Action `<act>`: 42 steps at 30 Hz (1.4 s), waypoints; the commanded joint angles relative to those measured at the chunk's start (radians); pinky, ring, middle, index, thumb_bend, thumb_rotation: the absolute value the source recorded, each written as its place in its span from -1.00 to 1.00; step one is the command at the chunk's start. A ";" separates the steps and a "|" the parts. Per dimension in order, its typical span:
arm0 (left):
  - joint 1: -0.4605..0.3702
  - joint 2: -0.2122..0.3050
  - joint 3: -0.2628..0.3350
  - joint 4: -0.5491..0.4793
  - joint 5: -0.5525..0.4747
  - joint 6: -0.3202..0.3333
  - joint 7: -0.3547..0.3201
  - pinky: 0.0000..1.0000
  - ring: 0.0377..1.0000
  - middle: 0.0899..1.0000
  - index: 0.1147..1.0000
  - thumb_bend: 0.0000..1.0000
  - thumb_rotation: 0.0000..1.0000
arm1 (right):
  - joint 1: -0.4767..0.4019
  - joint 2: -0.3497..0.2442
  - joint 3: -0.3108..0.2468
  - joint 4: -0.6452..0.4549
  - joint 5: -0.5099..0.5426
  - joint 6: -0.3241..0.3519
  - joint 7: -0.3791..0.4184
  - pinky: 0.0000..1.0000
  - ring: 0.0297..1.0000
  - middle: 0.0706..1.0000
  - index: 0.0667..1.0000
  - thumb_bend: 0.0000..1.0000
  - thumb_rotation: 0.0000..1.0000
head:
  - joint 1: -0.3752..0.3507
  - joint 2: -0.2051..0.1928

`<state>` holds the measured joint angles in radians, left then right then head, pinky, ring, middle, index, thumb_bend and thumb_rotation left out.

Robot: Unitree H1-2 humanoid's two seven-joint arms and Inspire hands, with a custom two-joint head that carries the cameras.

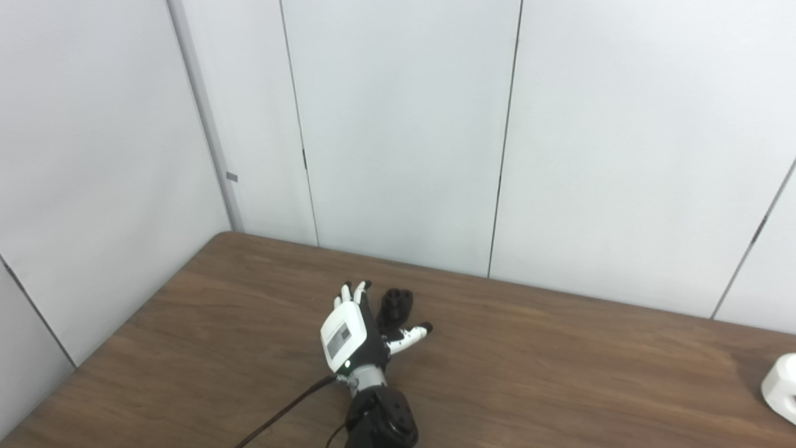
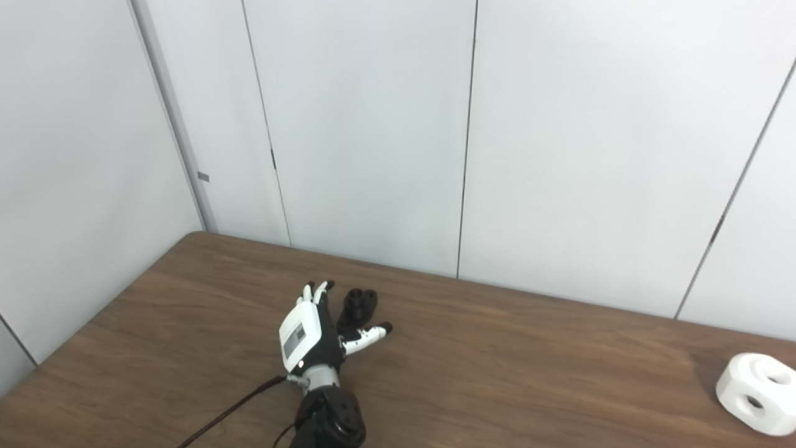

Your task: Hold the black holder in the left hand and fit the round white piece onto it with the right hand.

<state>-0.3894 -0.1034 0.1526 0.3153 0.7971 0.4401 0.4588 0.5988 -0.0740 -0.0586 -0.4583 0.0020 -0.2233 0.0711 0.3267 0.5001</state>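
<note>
left eye view: showed the left robot hand (image 1: 351, 339) low over the brown tabletop (image 1: 559, 373), fingers (image 1: 352, 292) stretched forward and apart, thumb (image 1: 410, 336) splayed to the right. held nothing as yet. lay just beside the black holder (image 1: 396, 306), which stood on the tabletop between fingers and thumb, partly hidden behind the palm; could not tell whether it was touched. caught only a sliver of the round white piece (image 1: 782, 389) at the far right edge, well apart from the holder. showed no right robot hand at all.

right eye view: gave the same scene from a little to the side. showed the left robot hand (image 2: 311, 336) spread around the black holder (image 2: 359, 306) without closing on it. showed the round white piece (image 2: 755, 392) whole, resting on the tabletop (image 2: 528, 373) near the right edge, with round holes in its faces. again lacked the right robot hand.

judged the task barely begun: holder approached but not gripped or lifted, white piece untouched, fitting entirely left to do.
</note>
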 commanded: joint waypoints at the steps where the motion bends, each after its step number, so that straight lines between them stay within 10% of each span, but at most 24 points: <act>1: 0.018 -0.007 0.032 0.044 -0.008 0.029 -0.040 0.86 0.99 1.00 0.71 1.00 -0.39 | -0.003 0.004 0.001 -0.029 0.015 -0.015 -0.008 0.02 0.41 0.46 0.44 -0.48 0.26 | 0.001 0.005; 11: -0.006 -0.017 0.148 0.062 0.116 0.030 -0.152 0.84 1.00 1.00 0.89 0.95 -0.39 | 0.011 0.007 0.006 -0.049 0.026 -0.011 -0.007 0.01 0.42 0.47 0.46 -0.47 0.24 | 0.000 0.013; 26: 0.179 -0.035 0.123 -0.464 0.359 0.030 -0.639 0.53 0.82 0.88 0.80 1.00 -0.27 | 0.034 0.012 0.009 -0.074 0.042 -0.012 -0.012 0.04 0.47 0.51 0.49 -0.47 0.22 | 0.021 0.022; 42: 0.212 -0.046 0.122 -0.440 0.331 0.029 -0.638 0.55 0.83 0.90 0.77 0.96 -0.30 | 0.033 0.009 0.008 -0.076 0.032 -0.013 -0.010 0.09 0.48 0.52 0.51 -0.41 0.27 | 0.024 0.026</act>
<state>-0.1750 -0.1447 0.2692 -0.1733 1.1400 0.4465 -0.1574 0.6201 -0.0715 -0.0499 -0.4945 0.0338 -0.2121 0.0702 0.3498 0.5261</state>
